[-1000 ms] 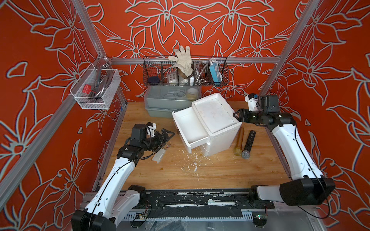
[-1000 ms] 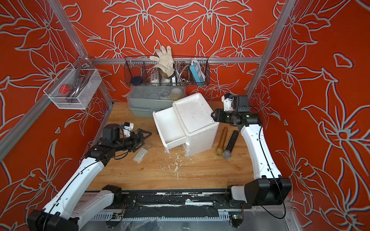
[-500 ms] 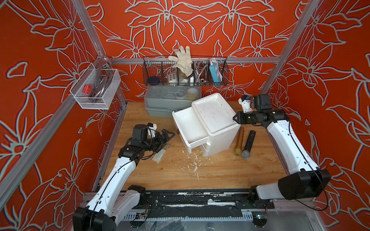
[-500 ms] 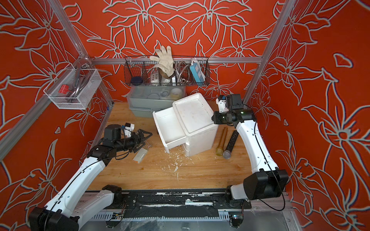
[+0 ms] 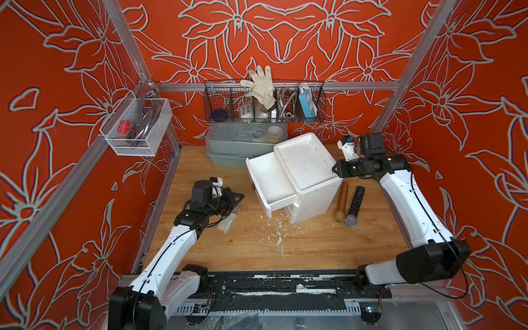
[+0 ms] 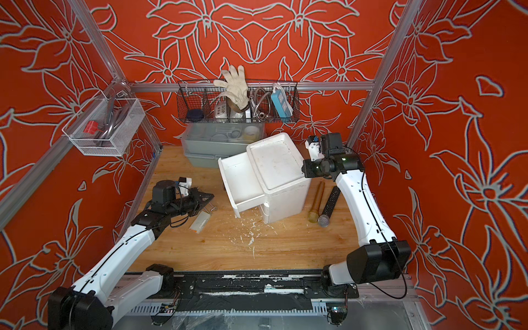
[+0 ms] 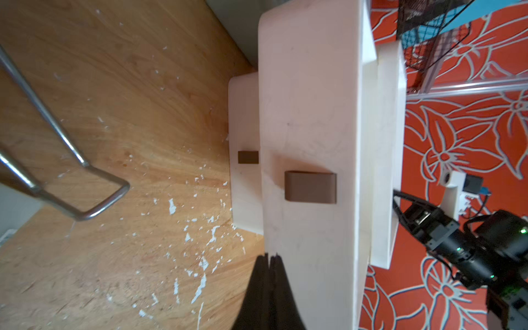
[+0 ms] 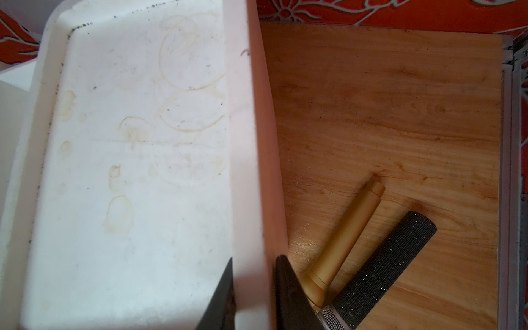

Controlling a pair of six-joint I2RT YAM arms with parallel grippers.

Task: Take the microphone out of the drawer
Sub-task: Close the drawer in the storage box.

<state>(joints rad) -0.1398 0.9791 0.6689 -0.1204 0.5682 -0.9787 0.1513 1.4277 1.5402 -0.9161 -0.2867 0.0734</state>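
Observation:
A white cabinet (image 5: 303,163) stands mid-table with its top drawer (image 5: 268,183) pulled out; the drawer's floor shows bare white in both top views. A gold microphone (image 5: 341,203) and a black glittery microphone (image 5: 354,205) lie side by side on the table, right of the cabinet; the right wrist view shows the gold microphone (image 8: 345,243) and the black microphone (image 8: 385,271) too. My right gripper (image 8: 254,263) is shut on the cabinet's top rim at its right edge. My left gripper (image 7: 270,255) is shut on nothing, well above the table left of the drawer front, whose brown handle (image 7: 310,187) faces it.
A grey bin (image 5: 243,143) sits behind the cabinet under a black wire basket (image 5: 264,105) on the back wall. A white mesh basket (image 5: 137,125) hangs on the left wall. A small white and orange object (image 5: 227,224) and white flakes (image 5: 274,231) lie near my left arm.
My left gripper has gone from wide open to shut. My right gripper has narrowed and closed on the cabinet's rim, its arm shifting slightly.

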